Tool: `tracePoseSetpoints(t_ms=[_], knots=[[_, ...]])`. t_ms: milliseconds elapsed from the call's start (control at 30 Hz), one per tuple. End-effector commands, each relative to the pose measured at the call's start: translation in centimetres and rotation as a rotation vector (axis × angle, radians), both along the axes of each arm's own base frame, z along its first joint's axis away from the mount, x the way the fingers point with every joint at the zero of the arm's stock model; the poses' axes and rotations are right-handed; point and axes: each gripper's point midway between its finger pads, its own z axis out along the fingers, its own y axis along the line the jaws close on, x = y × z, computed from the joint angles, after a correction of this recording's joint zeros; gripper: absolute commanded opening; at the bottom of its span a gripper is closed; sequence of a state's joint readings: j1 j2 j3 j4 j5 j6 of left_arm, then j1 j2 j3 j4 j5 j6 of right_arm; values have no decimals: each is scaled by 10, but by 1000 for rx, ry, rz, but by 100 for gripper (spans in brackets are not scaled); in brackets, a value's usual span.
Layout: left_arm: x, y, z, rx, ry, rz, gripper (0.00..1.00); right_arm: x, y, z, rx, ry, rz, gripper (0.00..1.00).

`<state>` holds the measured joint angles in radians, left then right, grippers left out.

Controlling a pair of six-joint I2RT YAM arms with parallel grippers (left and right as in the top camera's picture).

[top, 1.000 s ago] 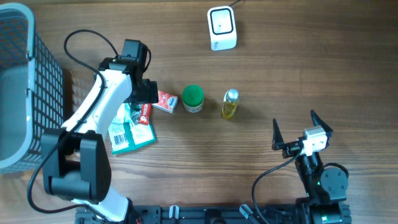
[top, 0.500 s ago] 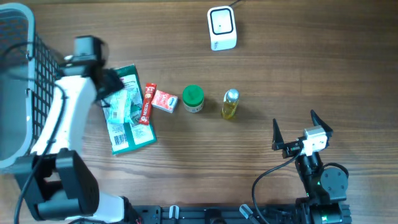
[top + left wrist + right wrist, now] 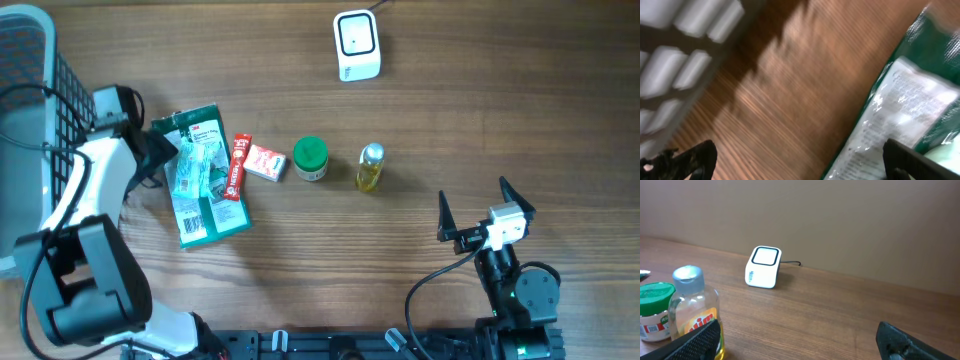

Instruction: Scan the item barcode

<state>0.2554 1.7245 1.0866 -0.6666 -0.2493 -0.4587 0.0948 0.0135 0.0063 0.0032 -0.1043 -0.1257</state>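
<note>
The left wrist view is blurred, with the green packet cut off at its right edge.

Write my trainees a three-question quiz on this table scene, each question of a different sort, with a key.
1. True or false: the right gripper is shut on the yellow bottle.
2. What stands between the red and white box and the yellow bottle? A) white scanner B) green-lidded jar C) basket
3. Fill in: the green packet lies nearest the ____ gripper.
Key: 1 false; its jaws stand open, apart from the bottle. 2 B. 3 left; the left gripper is open at the packet's edge.
</note>
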Motion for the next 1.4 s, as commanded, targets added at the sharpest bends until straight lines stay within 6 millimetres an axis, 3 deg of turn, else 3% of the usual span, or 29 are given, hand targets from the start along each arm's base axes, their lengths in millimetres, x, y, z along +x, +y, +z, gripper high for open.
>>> tracePoseSetpoints(t_ms=[0, 133, 433, 600, 767, 833, 867, 933, 1167, 1300, 1367], knots=[[-11, -20, -39, -129, 7, -3, 100, -1, 1, 2, -4, -12, 8, 99], [-9, -36, -49, -201, -16, -55, 99, -1, 1, 2, -4, -12, 8, 100], [3, -67, -46, -349, -69, -205, 100, -1, 1, 2, -4, -12, 8, 100], [6, -53, -43, -281, -75, -213, 96, -1, 1, 2, -4, -12, 8, 100], [11, -20, -25, -167, -103, -152, 77, -1, 1, 2, -4, -12, 8, 100], [10, -8, -18, -142, -120, -123, 49, -1, 1, 2, -4, -12, 8, 100], [9, -5, -17, -138, -120, -114, 25, -1, 1, 2, -4, -12, 8, 100], [6, 1, -19, -137, -116, -97, 4, -1, 1, 2, -5, -12, 8, 100], [1, 9, -42, -113, -52, -77, 4, -1, 1, 2, -4, -12, 8, 100], [1, 3, -63, -136, -14, -91, 4, -1, 1, 2, -4, -12, 8, 100], [6, -10, -70, -181, -18, -150, 4, -1, 1, 2, -4, -12, 8, 100]])
